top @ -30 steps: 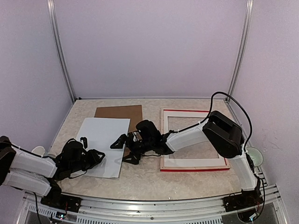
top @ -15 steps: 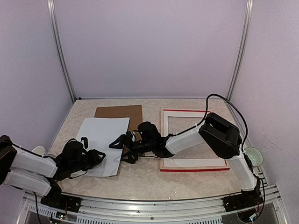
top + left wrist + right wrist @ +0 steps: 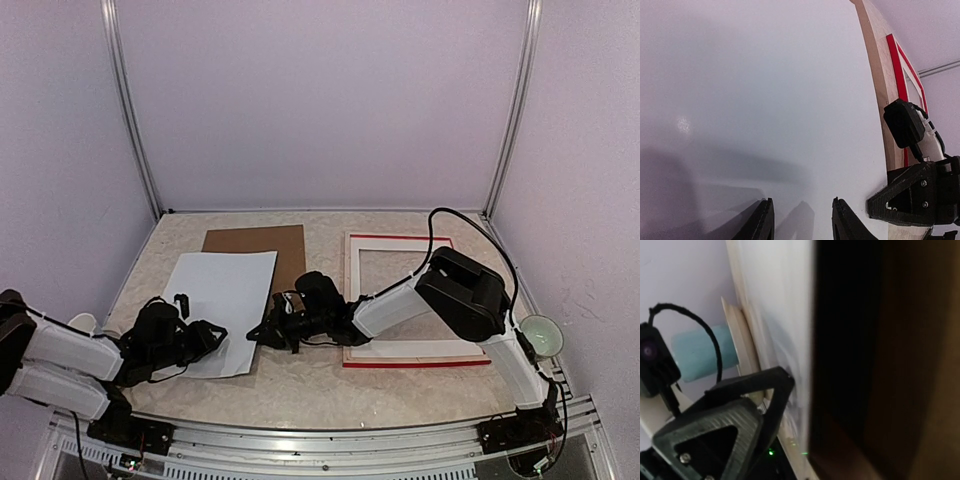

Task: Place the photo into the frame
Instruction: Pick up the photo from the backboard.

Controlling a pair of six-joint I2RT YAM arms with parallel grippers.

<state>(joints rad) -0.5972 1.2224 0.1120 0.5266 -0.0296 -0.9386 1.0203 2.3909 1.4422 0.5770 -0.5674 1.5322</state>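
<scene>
Now the right gripper is closed, apparently pinching the right edge of the photo; the left gripper rests on it half-open, gripping nothing; next, carry it carefully to the frame.

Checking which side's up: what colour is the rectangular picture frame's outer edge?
Red on the picture frame; clearest in the top external view.
</scene>
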